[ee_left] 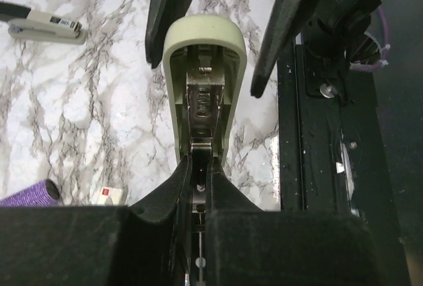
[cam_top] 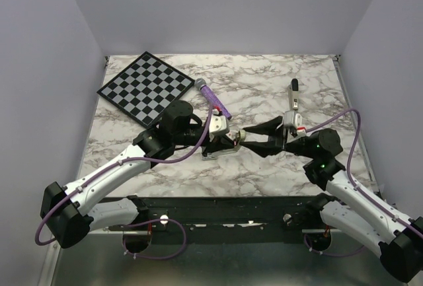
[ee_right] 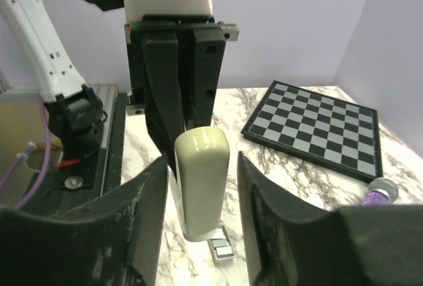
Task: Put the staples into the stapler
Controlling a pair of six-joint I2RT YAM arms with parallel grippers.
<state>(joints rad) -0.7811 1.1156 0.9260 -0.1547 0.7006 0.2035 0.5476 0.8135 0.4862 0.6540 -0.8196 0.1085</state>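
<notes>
- The stapler (ee_left: 201, 111), with a pale cream plastic lid (ee_right: 201, 180) over a bright metal magazine channel, is held by the left gripper above the marble-patterned table top (ee_left: 99, 101). The lid is swung upright, so the channel and its spring are exposed.
- Right gripper (ee_right: 201, 164): the fingers stand apart, one on each side of the upright lid. A gap shows on at least one side, so the lid is bracketed, not clamped. Hazard: with no firm hold, a nudge could drop the lid shut over the channel.
- Left gripper (ee_left: 198, 167): the fingers are drawn nearly together over the left end of the channel. They pinch the stapler. Hazard: sideways or downward force here may skid or tilt the stapler on the smooth surface.
- The staples (ee_right: 221, 250) appear as small flat silver-grey metal blocks at the foot of the lid on its right side. They are outside the channel, so loading is judged not yet done. Hazard: a strip this small and flat can slip from the fingertips, snap apart, or enter skewed and jam against the spring.
- The two grippers work almost tip to tip. An uncoordinated move risks finger contact.
- A small cream box (ee_left: 112, 195) and a purple cylinder (ee_left: 30, 193) lie below the left gripper and could be knocked.
- A second cream-and-black stapler (ee_left: 46, 25) lies well apart, far right.
</notes>
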